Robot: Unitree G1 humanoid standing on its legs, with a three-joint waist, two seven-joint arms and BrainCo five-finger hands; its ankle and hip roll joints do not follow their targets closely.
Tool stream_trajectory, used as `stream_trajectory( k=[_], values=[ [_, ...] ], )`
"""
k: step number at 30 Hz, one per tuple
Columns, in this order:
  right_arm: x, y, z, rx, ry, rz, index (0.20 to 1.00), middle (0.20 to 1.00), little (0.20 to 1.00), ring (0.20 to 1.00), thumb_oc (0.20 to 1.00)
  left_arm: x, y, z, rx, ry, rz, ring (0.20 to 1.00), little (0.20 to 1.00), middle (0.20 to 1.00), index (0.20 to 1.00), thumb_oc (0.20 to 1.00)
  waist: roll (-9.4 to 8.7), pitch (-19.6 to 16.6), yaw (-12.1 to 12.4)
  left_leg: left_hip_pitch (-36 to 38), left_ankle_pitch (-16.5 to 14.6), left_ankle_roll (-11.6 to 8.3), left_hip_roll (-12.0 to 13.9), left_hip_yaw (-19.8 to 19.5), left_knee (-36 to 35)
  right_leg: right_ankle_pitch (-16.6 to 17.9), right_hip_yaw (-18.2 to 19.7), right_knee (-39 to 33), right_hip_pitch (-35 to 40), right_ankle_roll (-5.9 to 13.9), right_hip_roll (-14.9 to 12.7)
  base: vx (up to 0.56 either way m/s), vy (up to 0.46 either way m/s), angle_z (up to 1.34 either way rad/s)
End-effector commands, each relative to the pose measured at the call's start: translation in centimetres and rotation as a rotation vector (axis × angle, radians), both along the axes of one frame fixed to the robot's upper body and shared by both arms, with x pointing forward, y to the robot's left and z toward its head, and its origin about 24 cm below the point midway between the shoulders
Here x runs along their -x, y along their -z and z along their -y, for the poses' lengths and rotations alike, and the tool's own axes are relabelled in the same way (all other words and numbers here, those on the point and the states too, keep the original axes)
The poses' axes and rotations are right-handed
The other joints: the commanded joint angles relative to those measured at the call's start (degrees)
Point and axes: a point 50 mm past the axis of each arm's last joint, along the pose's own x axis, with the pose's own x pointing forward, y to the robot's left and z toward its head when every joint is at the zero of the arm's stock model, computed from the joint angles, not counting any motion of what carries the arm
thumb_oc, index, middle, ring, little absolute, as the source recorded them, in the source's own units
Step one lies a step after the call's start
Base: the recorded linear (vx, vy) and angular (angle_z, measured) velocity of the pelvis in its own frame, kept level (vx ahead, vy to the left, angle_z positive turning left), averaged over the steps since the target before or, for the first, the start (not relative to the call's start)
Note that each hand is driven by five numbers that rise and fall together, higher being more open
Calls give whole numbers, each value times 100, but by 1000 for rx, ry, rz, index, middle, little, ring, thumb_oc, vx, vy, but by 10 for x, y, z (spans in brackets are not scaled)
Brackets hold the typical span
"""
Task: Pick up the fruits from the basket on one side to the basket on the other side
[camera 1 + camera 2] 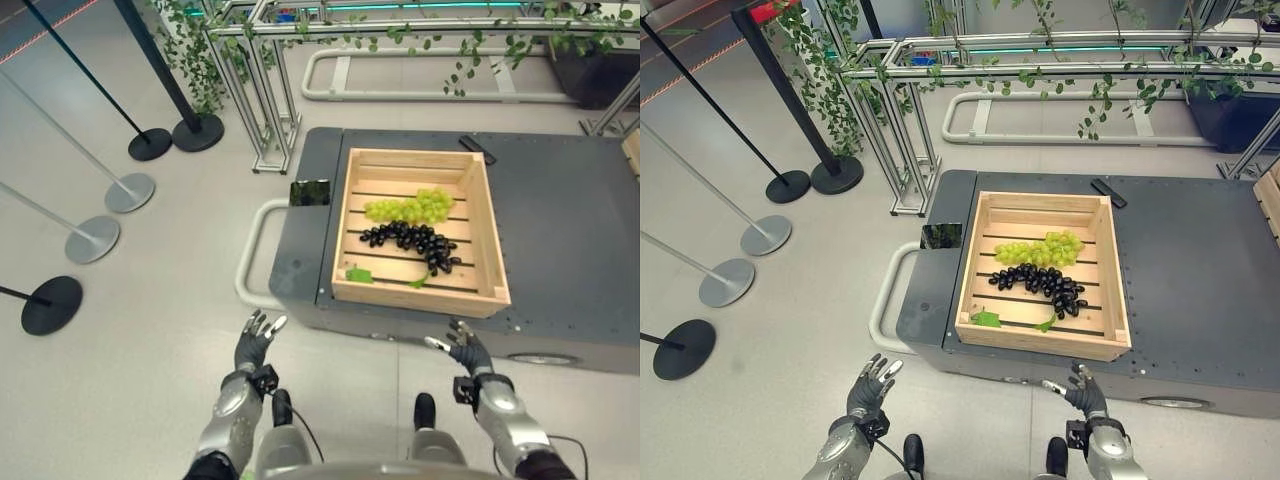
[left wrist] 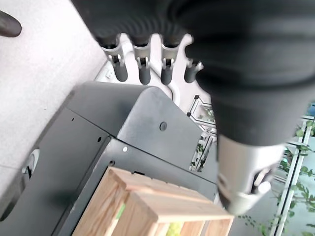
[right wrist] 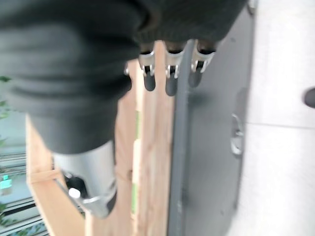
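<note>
Reaching: both hands are raised ahead of the robot, short of the grey surface [image 1: 560,230], likely because no grape has been picked yet.
Posts: black and silver barrier posts [image 1: 100,200] stand on the floor well to the left, apart from the work.
Left hand: the left hand [image 1: 255,340] hovers over the floor, near the surface's front left corner; its fingers [image 2: 145,66] are straight and spread, holding nothing, probably readied for a grasp.
Phone: a small dark slab [image 1: 309,192], perhaps a phone, lies on the surface just beside the crate's left wall.
Crate: the wooden crate [image 1: 345,235] sits on the left part of the surface, near its front edge, so both hands can judgeably reach in from the front.
Green grapes: the green bunch [image 1: 410,207] lies on the slats toward the back of the crate.
Black grapes: the black bunch [image 1: 412,240] lies just in front of the green bunch, closer to the hands, so it seems the easier first pick.
Right hand: the right hand [image 1: 466,349] hovers below the crate's front right corner; its fingers [image 3: 170,78] are extended and empty.
Second crate: a wooden edge [image 1: 632,150] at the far right may be the target crate; too little shows to be sure.
</note>
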Motion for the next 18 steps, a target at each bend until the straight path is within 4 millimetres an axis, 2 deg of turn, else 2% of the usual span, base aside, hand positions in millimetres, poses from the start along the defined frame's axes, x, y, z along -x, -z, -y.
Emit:
stream_trajectory(
  k=[1, 4, 10, 11, 18],
  values=[
    [-26, -36, -1, 39, -18, 179, 1000, 1000, 1000, 1000, 1000, -14, -15, -3, -4, -4, 76, 1000, 1000, 1000, 1000, 1000, -227, -21, -35, -546, 250, -92, 47, -143, 330, -1387, -483, 59, 625, -158, 174, 73, 36, 1],
    [-26, -38, 0, 38, -9, 186, 1000, 1000, 1000, 1000, 1000, -13, -13, -4, -14, -5, 63, 1000, 1000, 1000, 1000, 1000, -261, -48, -10, -448, 197, -84, 16, -127, 277, -1373, -513, 60, 685, -132, 135, 55, 36, 1],
    [-36, -56, 2, 160, -33, 250, 1000, 1000, 1000, 1000, 1000, -14, -15, -7, -54, -1, 67, 1000, 1000, 1000, 1000, 1000, -323, -84, 28, -370, 176, -80, -15, -68, 131, -1336, -556, 130, 685, -60, 52, 27, 50, 1],
    [-38, -58, 7, 204, -38, 242, 1000, 1000, 1000, 1000, 1000, -16, -19, -9, -125, 37, 79, 1000, 1000, 1000, 1000, 1000, -360, -98, 63, -358, 176, -78, -21, -62, 79, -1338, -593, 181, 673, -30, 13, 20, 36, 0],
    [-43, -62, 7, 178, -18, 254, 1000, 1000, 1000, 1000, 1000, -18, -19, -12, -163, 54, 68, 1000, 1000, 1000, 1000, 1000, -500, -167, 179, -382, 103, -6, -118, -60, 52, -1340, -719, 319, 668, 57, -139, 28, 49, 9]
  ],
)
